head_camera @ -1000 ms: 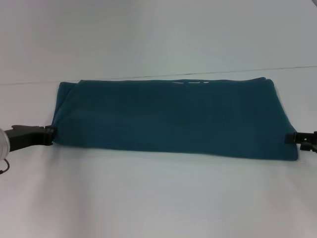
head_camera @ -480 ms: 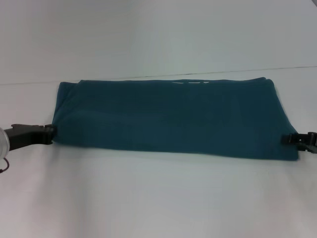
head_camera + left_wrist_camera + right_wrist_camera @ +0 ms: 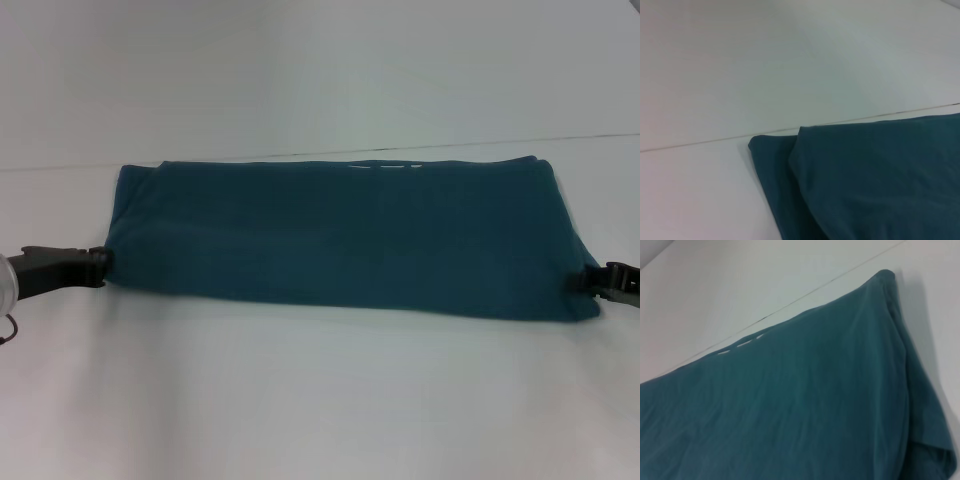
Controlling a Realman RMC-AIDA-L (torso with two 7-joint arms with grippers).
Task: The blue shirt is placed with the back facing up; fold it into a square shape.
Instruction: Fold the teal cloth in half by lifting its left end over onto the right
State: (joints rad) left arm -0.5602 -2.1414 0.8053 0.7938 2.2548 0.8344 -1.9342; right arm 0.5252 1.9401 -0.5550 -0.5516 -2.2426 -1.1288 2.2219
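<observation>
At opposite ends of the blue shirt (image 3: pixel 345 240), both grippers' fingers are too cropped to judge.

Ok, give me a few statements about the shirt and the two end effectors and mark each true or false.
1. The shirt lies folded into a long band. True.
2. The left end effector is at the shirt's left end. True.
3. The right end effector hovers over the shirt's middle. False: it is at the right end.
4. The shirt is bright red. False: it is dark teal-blue.
5. White marks show at the far edge. True.
</observation>
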